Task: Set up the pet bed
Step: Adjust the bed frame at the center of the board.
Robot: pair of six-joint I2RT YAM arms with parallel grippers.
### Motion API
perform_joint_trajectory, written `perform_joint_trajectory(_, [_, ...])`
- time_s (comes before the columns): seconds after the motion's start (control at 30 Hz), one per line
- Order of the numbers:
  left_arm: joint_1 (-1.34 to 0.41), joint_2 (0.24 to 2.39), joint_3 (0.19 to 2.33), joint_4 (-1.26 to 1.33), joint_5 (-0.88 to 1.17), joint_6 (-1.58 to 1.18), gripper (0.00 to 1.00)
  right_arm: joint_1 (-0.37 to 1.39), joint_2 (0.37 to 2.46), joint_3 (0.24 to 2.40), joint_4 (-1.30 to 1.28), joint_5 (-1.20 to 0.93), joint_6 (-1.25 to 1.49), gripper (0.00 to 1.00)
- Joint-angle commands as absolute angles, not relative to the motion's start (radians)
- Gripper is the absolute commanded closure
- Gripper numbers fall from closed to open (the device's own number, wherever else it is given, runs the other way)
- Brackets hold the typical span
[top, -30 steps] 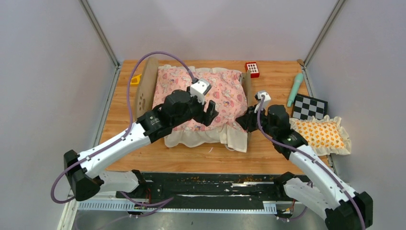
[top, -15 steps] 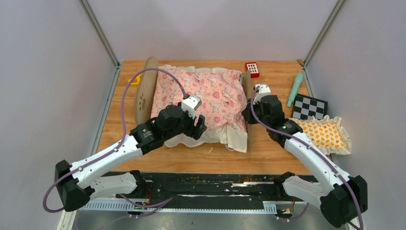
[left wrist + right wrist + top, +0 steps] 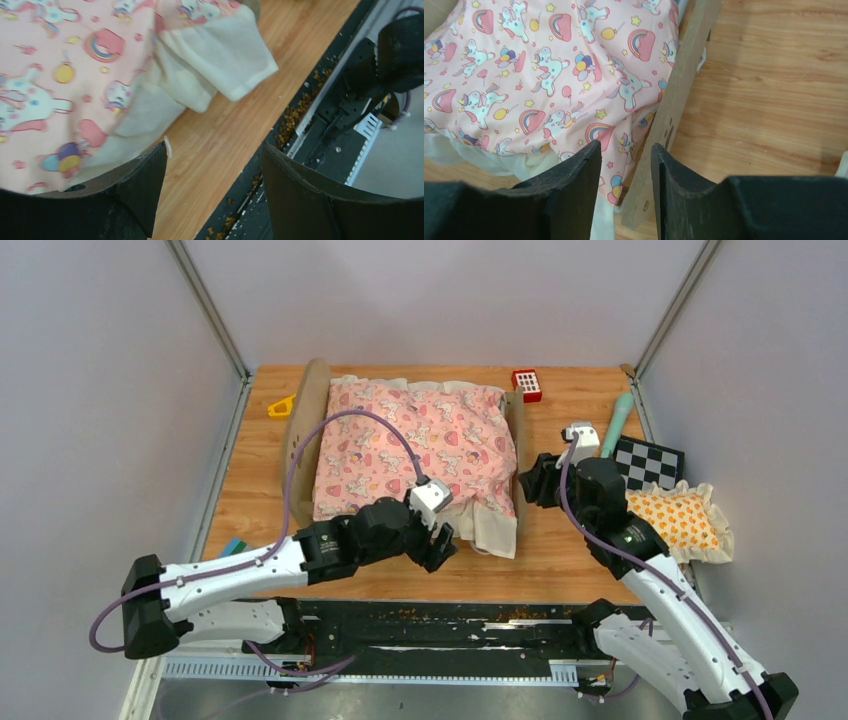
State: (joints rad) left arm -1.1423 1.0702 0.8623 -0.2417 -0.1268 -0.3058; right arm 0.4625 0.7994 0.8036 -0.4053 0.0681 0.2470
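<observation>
The pet bed stands at the back middle of the table. Its rounded headboard is on the left and its wooden footboard on the right. The pink unicorn quilt covers it, with the cream ruffle hanging off the near right corner. The mattress is hidden under the quilt. My left gripper is open and empty, just in front of the ruffle, above bare wood. My right gripper is narrowly open and empty, just right of the footboard and beside the quilt.
An orange-patterned frilled pillow lies at the right edge, by a checkerboard card and a teal stick. A red block sits at the back. A yellow piece lies left of the headboard. The black front rail holds crumbs.
My left gripper has drawn back from above the quilt to the bed's near right corner. My right gripper moved first toward the footboard, then right and away from it.
</observation>
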Motion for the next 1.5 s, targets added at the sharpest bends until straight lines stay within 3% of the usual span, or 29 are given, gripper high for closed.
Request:
perform_joint_trajectory(0.0, [-1.22,1.119,0.765,-0.033,-0.137,-0.392,0.24,0.466,0.747,0.757,-0.493,0.103,0.302,0.58])
perform_joint_trajectory(0.37, [-1.257,1.306,0.618,0.302,-0.108,-0.46,0.27,0.466,0.792,0.701,-0.436,0.026,0.344,0.5])
perform_joint_trajectory(0.67, [-1.265,1.332,0.561,0.405,-0.198,-0.46,0.26,0.468,1.026,0.773,-0.404,0.084,0.292,0.67])
perform_joint_trajectory(0.87, [-1.282,1.398,0.493,0.621,-0.274,-0.457,0.24,0.468,1.103,0.824,-0.414,0.075,0.269,0.99])
perform_joint_trajectory(1.17, [-1.348,1.556,0.343,1.165,-0.367,-0.345,0.21,0.467,1.027,0.875,-0.397,0.096,0.288,1.0])
perform_joint_trajectory(1.47, [-1.351,1.664,0.361,1.291,-0.371,-0.308,0.2,0.457,1.153,0.92,-0.343,0.17,0.248,1.0])
